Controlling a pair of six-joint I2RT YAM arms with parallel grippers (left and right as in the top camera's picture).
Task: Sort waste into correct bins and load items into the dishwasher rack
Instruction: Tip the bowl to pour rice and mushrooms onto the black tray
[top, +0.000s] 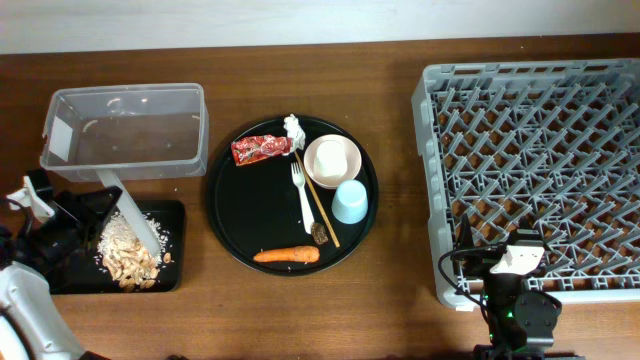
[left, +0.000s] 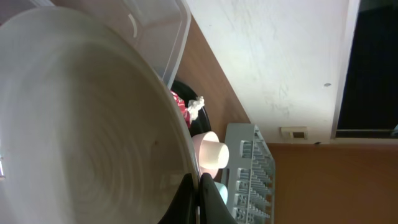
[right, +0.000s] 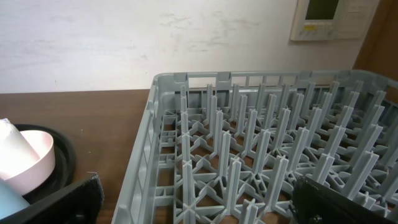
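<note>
- The left gripper (top: 98, 205) appeared to be clamped on the rim of the plate (top: 135, 222); the wrist view showed two dark fingers at the plate's edge
- The plate was held steeply tilted above the shallow black bin (top: 175, 280), and a heap of rice and scraps (top: 130, 258) lay in that bin under the plate's lower edge
- The clear tub (top: 125, 130) looked empty
- The red wrapper (top: 260, 150), tissue (top: 293, 127), carrot (top: 287, 255) and dark lump (top: 320, 235) lay on the round tray (top: 235, 215), unsorted
- The bowl (top: 332, 160), two cups, fork (top: 300, 195) and chopsticks (top: 322, 205) lay on the same tray, unloaded
- The rack (top: 540, 170) held nothing
- The right gripper (right: 196, 199) hung at the rack's near edge with jaws spread wide, holding nothing
- Progress was judged early: the scraping step was done or nearly so, while four waste pieces and all six items were left to place
</note>
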